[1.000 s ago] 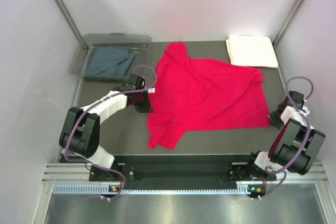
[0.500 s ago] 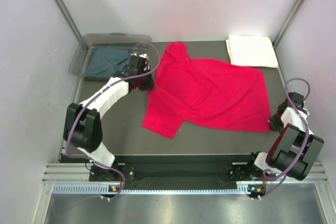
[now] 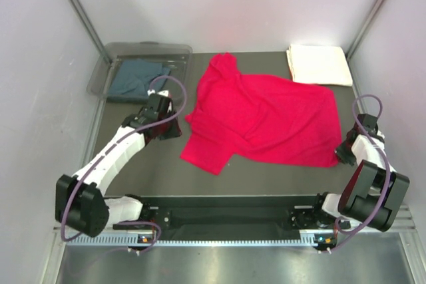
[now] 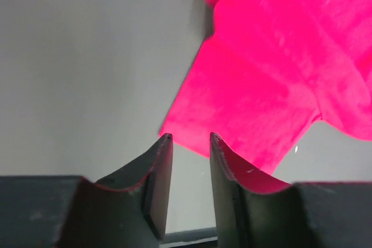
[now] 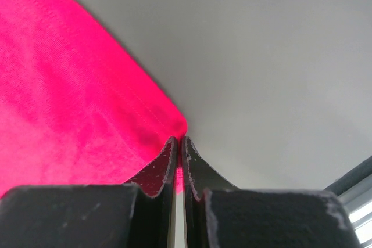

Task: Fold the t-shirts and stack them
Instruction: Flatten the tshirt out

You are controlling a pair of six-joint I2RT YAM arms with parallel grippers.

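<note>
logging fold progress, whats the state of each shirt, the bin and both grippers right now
red t-shirt: unfolded, spread out rumpled
cream-white t-shirt: folded rectangle, far right corner
clear bin: no lid, one shirt inside
blue-grey t-shirt: crumpled inside the clear bin
left gripper: open, empty
right gripper: shut on the red t-shirt's corner

The red t-shirt point(image 3: 266, 118) covers the middle of the tabletop point(image 3: 279, 179). Bare surface runs along the near edge and down the left side, where the left gripper point(image 3: 170, 130) hangs just beside the cloth. The clear bin point(image 3: 100, 74) blocks the far-left corner and the folded cream-white t-shirt point(image 3: 319, 64) the far-right. The right gripper point(image 3: 343, 153) crowds the right wall point(image 3: 399, 64).
</note>
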